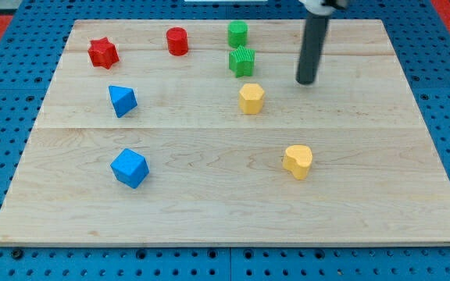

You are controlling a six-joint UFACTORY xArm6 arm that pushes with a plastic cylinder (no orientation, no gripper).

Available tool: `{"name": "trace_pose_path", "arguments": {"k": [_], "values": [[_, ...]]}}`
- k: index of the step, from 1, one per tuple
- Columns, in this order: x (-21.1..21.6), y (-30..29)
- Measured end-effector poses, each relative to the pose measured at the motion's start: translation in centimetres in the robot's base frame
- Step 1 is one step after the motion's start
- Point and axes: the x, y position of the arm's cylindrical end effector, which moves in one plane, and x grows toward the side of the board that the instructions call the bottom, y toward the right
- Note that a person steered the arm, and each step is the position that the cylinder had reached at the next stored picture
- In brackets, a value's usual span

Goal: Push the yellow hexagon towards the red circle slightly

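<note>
The yellow hexagon [251,98] lies a little right of the board's middle. The red circle [177,40] stands near the view's top, up and to the left of the hexagon. My tip [306,81] rests on the board to the right of the yellow hexagon and slightly above it, with a gap between them. The rod rises to the view's top edge.
A green block [242,61] sits just above the hexagon, and a second green block [237,33] above that. A red star [102,53] is at the top left. A blue triangle [122,100] and a blue cube [129,168] lie on the left. A yellow heart [297,161] lies at the lower right.
</note>
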Motion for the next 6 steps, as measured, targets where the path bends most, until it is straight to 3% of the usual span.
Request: {"name": "trace_pose_path", "arguments": {"k": [1, 2, 4, 6], "values": [[4.8, -2.4], [4.4, -6.6], [1.8, -8.5], [6.0, 0.2]]}}
